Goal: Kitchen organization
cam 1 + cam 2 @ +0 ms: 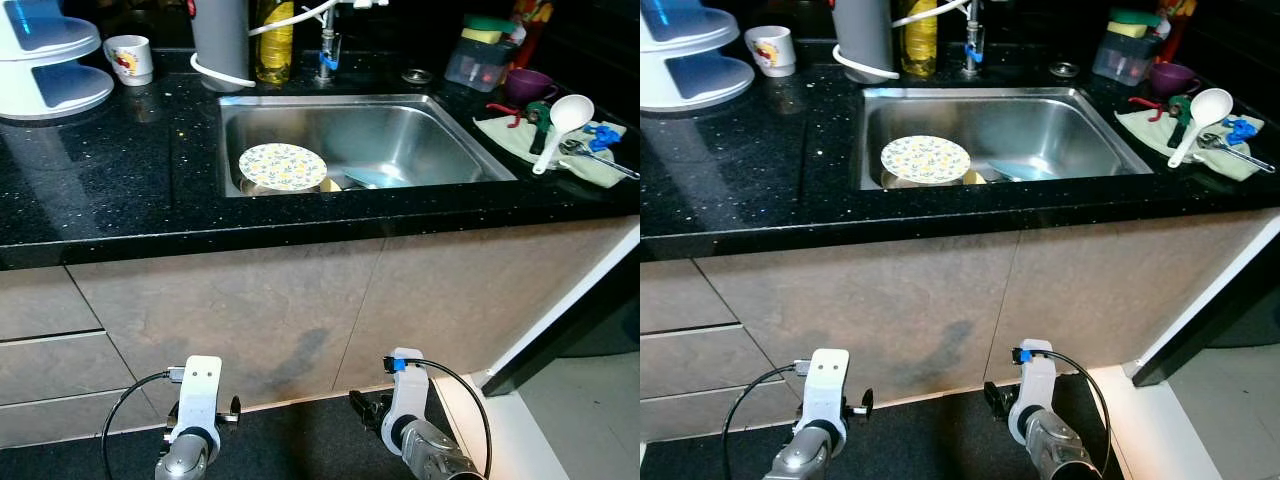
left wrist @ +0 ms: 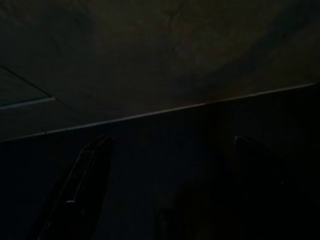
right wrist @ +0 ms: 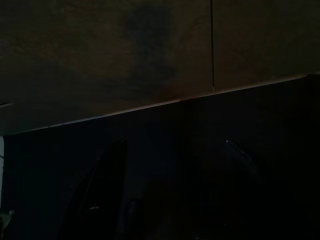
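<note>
Sink [image 1: 455,135], stainless and set into a black speckled counter [image 1: 120,190], sits high above and well ahead of both grippers, with the counter's front edge and the beige cabinet doors [image 1: 300,320] standing between them and it. A floral plate [image 1: 282,166] lies in the sink toward the side of the left gripper, and a pale blue dish [image 1: 372,177] lies beside it nearer the middle, partly hidden by the front rim. Behind the sink stand a grey cylinder [image 1: 219,35], a yellow bottle [image 1: 274,40] and the tap [image 1: 327,45]. Far off on the left gripper's side are a white tiered stand [image 1: 50,60] and a mug [image 1: 131,58]. On the right gripper's side a white spoon [image 1: 560,125] and other utensils rest on a green cloth [image 1: 520,140], with a purple cup [image 1: 527,84] and a clear box [image 1: 478,62] behind. The left gripper [image 2: 167,155] hangs low by the dark floor [image 1: 290,440], facing the base of the cabinets; its two fingers [image 2: 80,190] stand well apart with nothing between them. The right gripper [image 3: 172,160] hangs likewise low before the cabinet base, its fingers [image 3: 100,190] also spread apart and holding nothing.
</note>
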`<state>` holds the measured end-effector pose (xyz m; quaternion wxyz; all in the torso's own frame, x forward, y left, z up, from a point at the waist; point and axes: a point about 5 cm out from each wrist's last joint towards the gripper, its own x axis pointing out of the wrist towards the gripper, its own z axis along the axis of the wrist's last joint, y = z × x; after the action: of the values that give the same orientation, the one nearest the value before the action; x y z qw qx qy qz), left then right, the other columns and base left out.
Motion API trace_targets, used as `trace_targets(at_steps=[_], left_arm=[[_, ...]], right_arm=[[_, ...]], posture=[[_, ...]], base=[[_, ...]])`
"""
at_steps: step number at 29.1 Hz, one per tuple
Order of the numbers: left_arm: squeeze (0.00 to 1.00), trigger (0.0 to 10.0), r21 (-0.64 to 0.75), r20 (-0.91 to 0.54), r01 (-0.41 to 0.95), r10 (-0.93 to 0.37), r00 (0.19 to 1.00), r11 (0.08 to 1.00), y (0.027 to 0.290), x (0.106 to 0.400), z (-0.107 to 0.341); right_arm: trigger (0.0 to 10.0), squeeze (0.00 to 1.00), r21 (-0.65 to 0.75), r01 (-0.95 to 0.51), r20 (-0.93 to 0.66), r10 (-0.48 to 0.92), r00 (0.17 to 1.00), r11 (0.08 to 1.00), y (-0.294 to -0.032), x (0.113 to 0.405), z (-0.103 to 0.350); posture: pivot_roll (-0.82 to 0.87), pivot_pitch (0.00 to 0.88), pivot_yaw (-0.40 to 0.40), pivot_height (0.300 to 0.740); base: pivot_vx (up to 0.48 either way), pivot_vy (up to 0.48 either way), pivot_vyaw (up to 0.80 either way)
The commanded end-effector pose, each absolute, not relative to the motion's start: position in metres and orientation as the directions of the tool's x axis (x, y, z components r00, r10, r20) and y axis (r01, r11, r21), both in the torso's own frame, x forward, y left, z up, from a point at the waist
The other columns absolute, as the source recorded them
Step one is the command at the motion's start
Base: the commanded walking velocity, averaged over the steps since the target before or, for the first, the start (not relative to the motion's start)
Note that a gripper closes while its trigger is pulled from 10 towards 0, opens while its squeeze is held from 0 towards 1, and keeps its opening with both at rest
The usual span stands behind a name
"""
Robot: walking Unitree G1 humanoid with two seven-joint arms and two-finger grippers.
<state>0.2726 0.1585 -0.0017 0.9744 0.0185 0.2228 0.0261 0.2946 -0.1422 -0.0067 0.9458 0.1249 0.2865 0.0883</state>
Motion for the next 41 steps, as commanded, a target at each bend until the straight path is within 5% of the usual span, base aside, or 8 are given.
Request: trace_targets(at_steps=[1, 41], left_arm=[[0.0, 10.0, 0.042, -0.467, -0.05, 0.064, 0.882, 0.998, 0.156, 0.264, -0.011], [0.0, 10.0, 0.059, -0.547, -0.08, 0.099, 0.831, 0.995, 0.159, 0.245, -0.035]], right_arm=[[10.0, 0.0, 0.288, -0.074, -0.551, 0.228, 0.803, 0.955, -0.144, 0.289, -0.013], [10.0, 0.0, 0.271, -0.067, -0.583, 0.22, 0.782, 0.96, -0.146, 0.278, -0.023]], posture=[[-0.04, 0.173, -0.071, 0.74], [-0.04, 0.062, -0.049, 0.74]], base=[[0.0, 0.0, 0.0], [0.0, 0.0, 0.0]])
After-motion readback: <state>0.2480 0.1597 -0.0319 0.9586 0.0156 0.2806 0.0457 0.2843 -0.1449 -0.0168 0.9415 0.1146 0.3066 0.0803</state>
